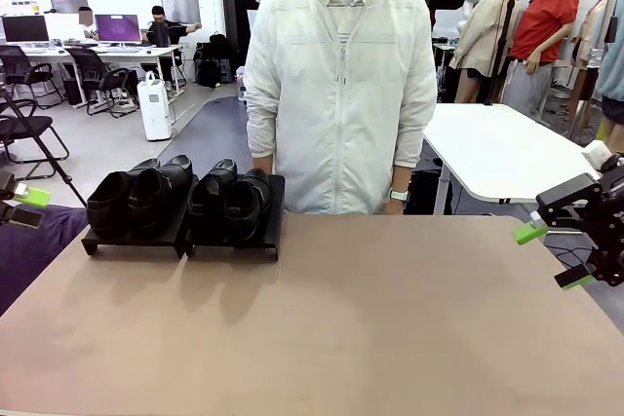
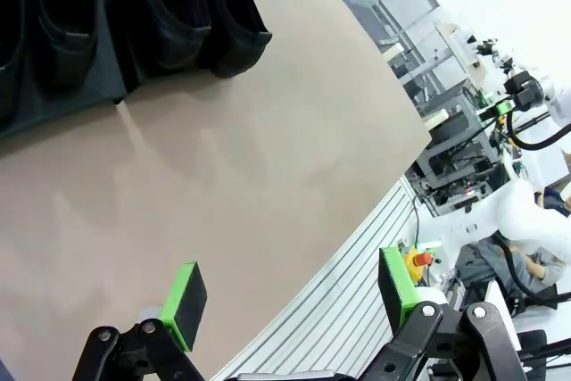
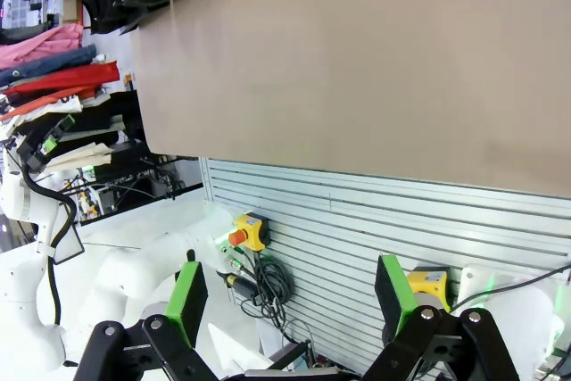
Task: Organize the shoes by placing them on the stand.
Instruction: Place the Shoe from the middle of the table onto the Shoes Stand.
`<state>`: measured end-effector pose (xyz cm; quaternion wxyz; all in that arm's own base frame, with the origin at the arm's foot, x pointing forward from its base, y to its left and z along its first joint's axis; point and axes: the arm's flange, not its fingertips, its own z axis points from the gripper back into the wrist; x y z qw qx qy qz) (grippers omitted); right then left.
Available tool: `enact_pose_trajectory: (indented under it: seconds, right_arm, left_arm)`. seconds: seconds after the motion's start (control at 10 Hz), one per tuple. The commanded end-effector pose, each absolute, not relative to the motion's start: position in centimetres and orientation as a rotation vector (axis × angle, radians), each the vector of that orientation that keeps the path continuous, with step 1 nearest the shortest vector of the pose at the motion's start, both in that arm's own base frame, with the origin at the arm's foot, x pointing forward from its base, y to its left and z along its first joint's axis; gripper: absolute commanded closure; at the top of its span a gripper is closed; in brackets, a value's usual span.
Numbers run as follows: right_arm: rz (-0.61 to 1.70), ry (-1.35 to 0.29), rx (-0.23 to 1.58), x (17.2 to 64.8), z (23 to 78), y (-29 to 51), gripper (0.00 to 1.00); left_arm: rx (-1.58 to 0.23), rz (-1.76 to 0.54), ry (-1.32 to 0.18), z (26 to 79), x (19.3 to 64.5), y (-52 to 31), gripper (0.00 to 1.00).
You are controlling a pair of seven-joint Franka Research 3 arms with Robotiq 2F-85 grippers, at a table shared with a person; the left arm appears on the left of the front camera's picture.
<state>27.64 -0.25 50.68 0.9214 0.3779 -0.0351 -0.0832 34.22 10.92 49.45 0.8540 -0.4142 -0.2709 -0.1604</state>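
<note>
The left gripper hangs with its green pads spread wide and nothing between them, off the near-left edge of the table; the right gripper is likewise spread and empty, out past the table's right edge, its wrist view looking down at the slatted panel below the tabletop. All four shoes sit in a row on the stand at the far left of the table, two on each platform, heels toward the robot, directly in front of the person, whose hands rest near the far edge. Judged from this, the job looks finished, so the risks lie in any further motion. The rightmost shoe sits fully on its platform, but a bump or a nudge to the table could shift it. If an arm reaches in again, its open fingers could clip a heel and push the light platforms, which sit touching side by side, out of line. The person stands close behind the stand, so a reach there risks contact with a hand.
</note>
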Motion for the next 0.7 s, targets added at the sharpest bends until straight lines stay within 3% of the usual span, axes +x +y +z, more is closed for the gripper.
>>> enact_pose_trajectory:
  seconds: [0.0,0.6]
  right_arm:
    - [-0.154,-0.081,0.807,27.83,51.00,-0.23,0.00]
    - [-0.154,-0.081,0.807,27.83,51.00,-0.23,0.00]
  left_arm:
    - [-0.870,-0.328,-0.564,49.52,34.05,10.79,0.00]
    - [-0.870,-0.328,-0.564,49.52,34.05,10.79,0.00]
